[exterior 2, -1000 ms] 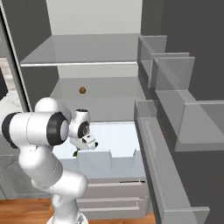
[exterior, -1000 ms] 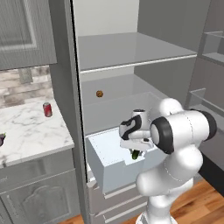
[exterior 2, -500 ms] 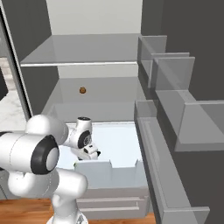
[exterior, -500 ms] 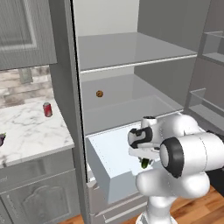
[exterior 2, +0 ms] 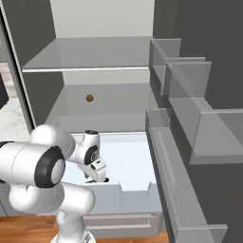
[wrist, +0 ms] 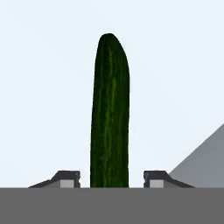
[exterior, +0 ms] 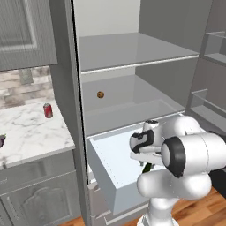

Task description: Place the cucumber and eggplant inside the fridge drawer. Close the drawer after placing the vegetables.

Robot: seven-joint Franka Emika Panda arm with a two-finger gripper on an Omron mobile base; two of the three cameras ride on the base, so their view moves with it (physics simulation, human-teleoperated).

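1. The slim, dark green cucumber point(wrist: 110, 113) runs lengthwise up the hand view, its long axis across the gripper's reach and its rounded far end lying on the pale floor of the drawer.
2. Its skin is deep green with faint lighter streaks running along its length; the body bows very slightly and narrows a little toward the far tip.
3. The two-finger gripper point(wrist: 112, 178) has a dark fingertip on either side of the cucumber's near end, with a visible gap on each side; whether the pads press on it I cannot tell.
4. In the left base view a sliver of the cucumber point(exterior: 147, 167) shows just under the hand, inside the open drawer.
5. The wide, pale blue-white fridge drawer point(exterior: 106, 185) stands pulled out below the fridge shelves, with the gripper point(exterior 2: 100, 179) hanging over its interior.
6. The small greyish-purple eggplant point(exterior: 1, 141) lies on the white marble counter point(exterior: 31, 137), well apart from the drawer.
7. A red soda can point(exterior: 47, 111) stands upright farther back on that counter.
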